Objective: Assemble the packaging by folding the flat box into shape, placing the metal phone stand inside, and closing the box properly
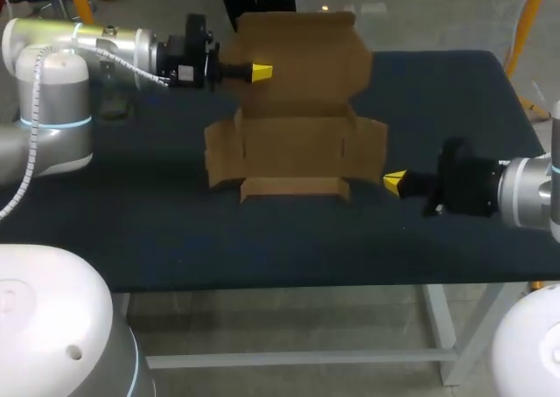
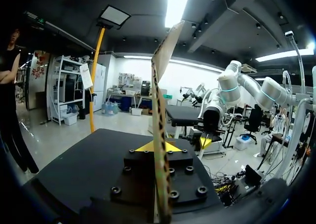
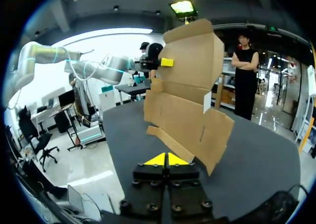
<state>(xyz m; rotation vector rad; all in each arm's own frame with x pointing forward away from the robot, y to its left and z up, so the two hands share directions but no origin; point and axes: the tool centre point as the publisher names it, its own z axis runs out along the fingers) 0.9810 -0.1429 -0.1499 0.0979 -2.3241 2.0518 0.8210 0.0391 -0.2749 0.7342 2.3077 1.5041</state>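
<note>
Head view has the box point(image 1: 293, 143) held up over the middle of the dark table point(image 1: 262, 240), a bit toward the far side. It's only half folded: the base hangs tilted above the table, side flaps stick out left and right, and the big lid point(image 1: 302, 52) stands up at the back.

The left gripper point(image 1: 261, 72) comes in from the left, up off the table, and sits right on the lid's left edge. In the left wrist view the cardboard shows edge-on, running straight between the two yellow tips, so those fingers are pinching the lid from both sides.

The right gripper point(image 1: 394, 183) hangs low by the box's front right corner, just beside the right flap point(image 1: 374, 148), and as far as I can tell it isn't touching it. Right wrist view shows its yellow tips pressed together with nothing between them — the box is just ahead of them, with the other arm's yellow tip on the lid edge further back.
</note>
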